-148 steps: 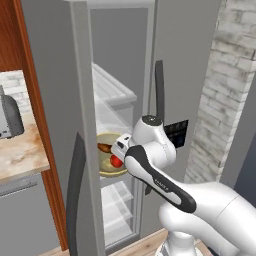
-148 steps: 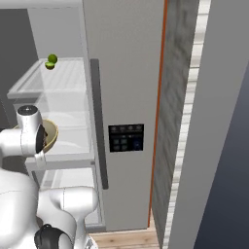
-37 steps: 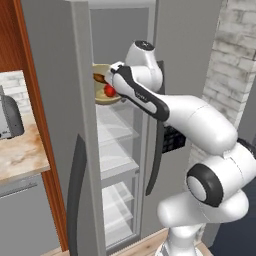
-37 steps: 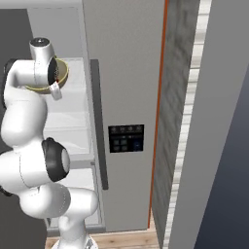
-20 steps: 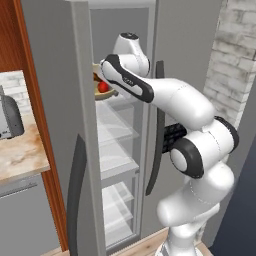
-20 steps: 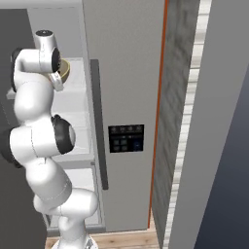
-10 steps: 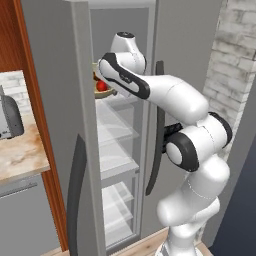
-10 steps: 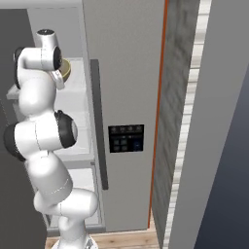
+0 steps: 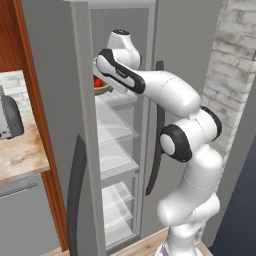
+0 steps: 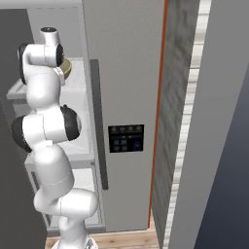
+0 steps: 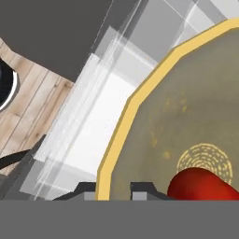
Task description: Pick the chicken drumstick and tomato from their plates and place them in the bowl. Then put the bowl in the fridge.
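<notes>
My gripper (image 11: pixel 113 190) is shut on the yellow rim of the olive-tan bowl (image 11: pixel 186 121), with one fingertip (image 11: pixel 86 189) outside the rim and the other inside. A shiny red tomato (image 11: pixel 201 186) lies in the bowl near the fingers. In the left base view, the bowl (image 9: pixel 104 90) with the tomato (image 9: pixel 98 81) is held just above the top glass shelf inside the open grey fridge (image 9: pixel 55 75). The right base view shows the bowl (image 10: pixel 66 68) beside my hand at shelf height. The chicken drumstick is hidden, and the plates are out of view.
Clear glass shelves (image 9: pixel 116 132) run down the fridge below the bowl. The open door's edge (image 9: pixel 82 125) with its dark curved handle (image 9: pixel 76 195) stands to the left of my arm. A marble-look counter (image 9: pixel 20 155) lies further left. The closed door (image 10: pixel 124 97) has a control panel.
The bowl went up from a middle shelf to the top shelf level. Over the last second my hand carried it slightly further left, deeper into the fridge. The grip stayed shut.
</notes>
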